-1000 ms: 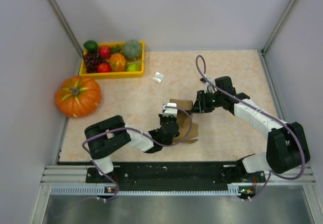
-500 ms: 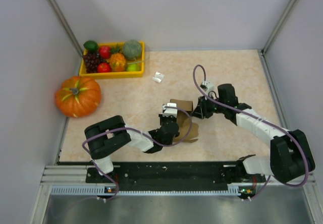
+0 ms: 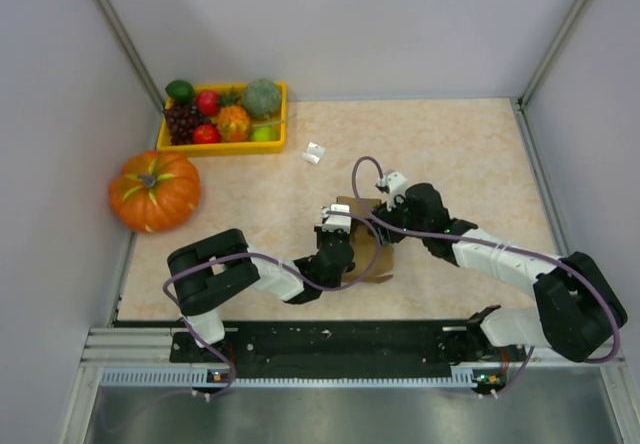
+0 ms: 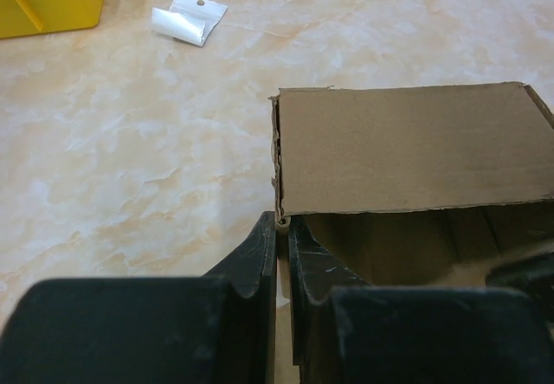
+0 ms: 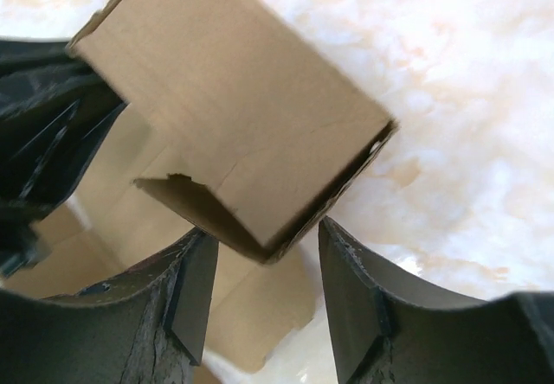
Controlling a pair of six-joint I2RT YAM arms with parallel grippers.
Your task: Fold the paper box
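Smooth table (image 3: 470, 144), beige with marbled veining. Near its front middle, between both arms, the paper box (image 3: 378, 259): matte brown kraft card, half raised, one flat panel over an open hollow. Left gripper (image 4: 282, 228) pinched together on its thin wall edge. Right gripper (image 5: 264, 233) spread apart, straddling a corner; contact unclear.

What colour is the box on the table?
Plain brown cardboard. The box shows best in the left wrist view.
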